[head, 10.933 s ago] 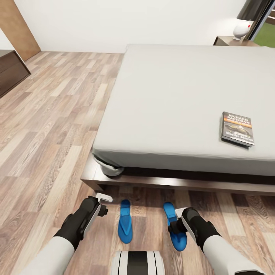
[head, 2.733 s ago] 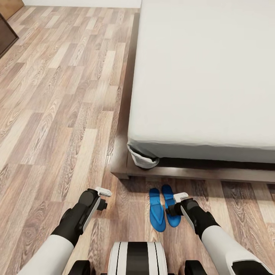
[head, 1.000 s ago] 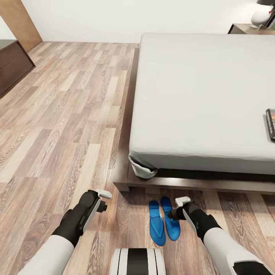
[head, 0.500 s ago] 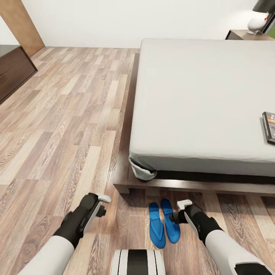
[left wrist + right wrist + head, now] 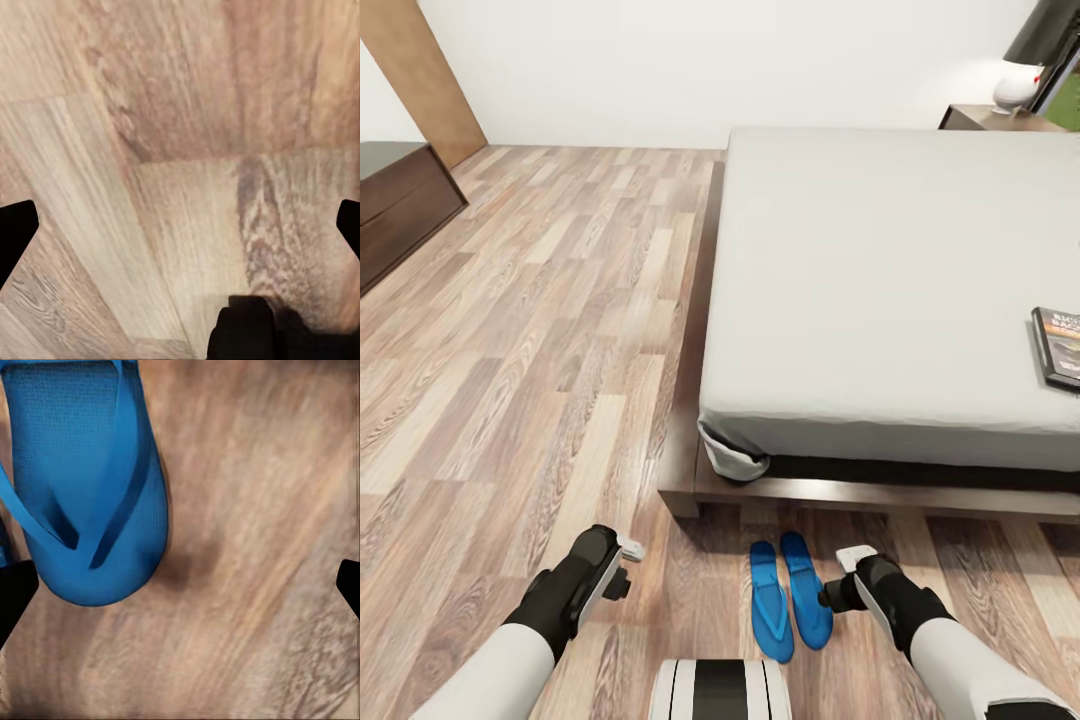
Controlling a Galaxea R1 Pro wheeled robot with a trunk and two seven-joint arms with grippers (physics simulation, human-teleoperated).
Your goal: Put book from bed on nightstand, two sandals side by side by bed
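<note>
On the floor by the bed (image 5: 880, 300) frame, our sandals (image 5: 790, 600) lie paired; right gripper (image 5: 842, 578) sits just beside them, both grippers wide open, empty. Book (image 5: 1058, 346) is on the mattress's near half, to the right; we risk clipping a sandal when we pull away to reach it.

Even, bright, glare-free lighting is rendered; a dark shadow is cast beneath the bed (image 5: 880, 300). Both wrist views are blurred.

The book (image 5: 1058, 346) carries white lettering, too small to read
</note>
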